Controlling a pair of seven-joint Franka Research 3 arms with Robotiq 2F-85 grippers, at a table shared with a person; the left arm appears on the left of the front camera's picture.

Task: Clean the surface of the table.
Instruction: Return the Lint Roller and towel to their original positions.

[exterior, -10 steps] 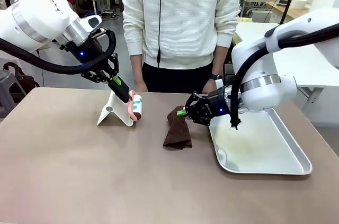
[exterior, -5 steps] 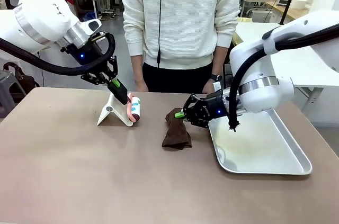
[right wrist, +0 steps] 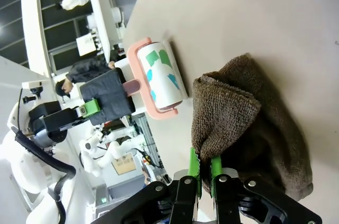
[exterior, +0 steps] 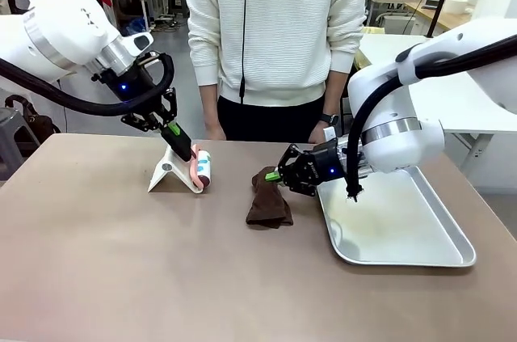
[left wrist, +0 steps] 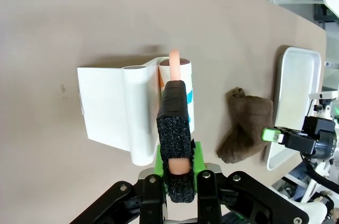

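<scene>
The table [exterior: 161,277] has a plain greyish-brown top. My left gripper [exterior: 179,141] is shut on the foam-wrapped handle [left wrist: 174,123] of a pink lint roller [exterior: 202,168], whose white roll [left wrist: 191,102] rests against a white stand [exterior: 168,171] on the table. A brown cloth [exterior: 269,203] lies crumpled near the middle. My right gripper [exterior: 276,175] is shut on its upper edge, the green pads pinching a fold [right wrist: 204,168]. In the right wrist view the cloth [right wrist: 243,123] hangs in front, with the lint roller [right wrist: 161,78] beyond it.
A silver metal tray [exterior: 404,225] lies on the table's right side, just beside my right gripper. A person in a white sweater [exterior: 275,35] stands at the far edge, hands near the table's rim. The table's near half is bare.
My left gripper has shifted the lint roller slightly left and down against the stand. My right gripper has slid a little left with the cloth.
</scene>
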